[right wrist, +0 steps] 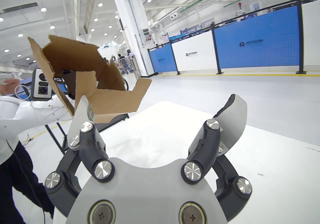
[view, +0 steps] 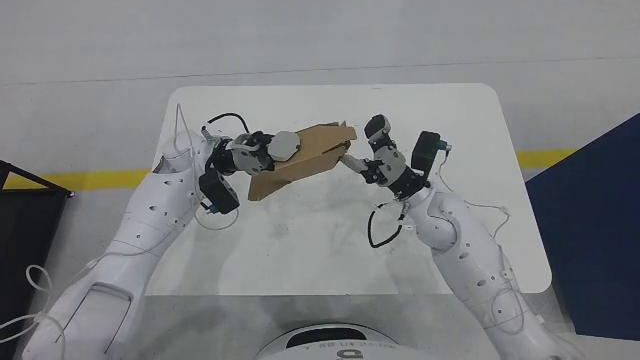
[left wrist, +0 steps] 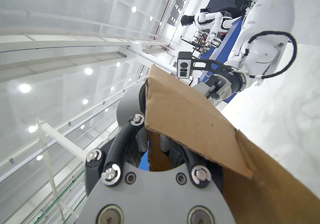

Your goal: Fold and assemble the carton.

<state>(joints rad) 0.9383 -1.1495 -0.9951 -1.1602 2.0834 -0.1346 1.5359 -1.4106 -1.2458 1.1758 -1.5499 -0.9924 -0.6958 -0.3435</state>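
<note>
A brown, partly folded carton (view: 305,155) is held up over the middle of the white table (view: 330,250). My left gripper (view: 272,150) is shut on its left end. The left wrist view shows a carton (left wrist: 190,120) panel lying across my left gripper (left wrist: 150,115), with a cardboard strip between the fingers (left wrist: 130,110). My right gripper (view: 358,147) is open at the carton's right end. In the right wrist view the carton's (right wrist: 75,65) open end and notched flaps face my right gripper (right wrist: 157,110). One fingertip (right wrist: 82,110) is at a lower flap, the other finger (right wrist: 233,115) stands free.
The table's near half (view: 330,250) is bare white surface with rounded corners. A yellow floor line (view: 90,178) runs behind the table's left side, and a dark blue panel (view: 600,230) stands to the right. Blue and white barriers (right wrist: 250,47) stand far off.
</note>
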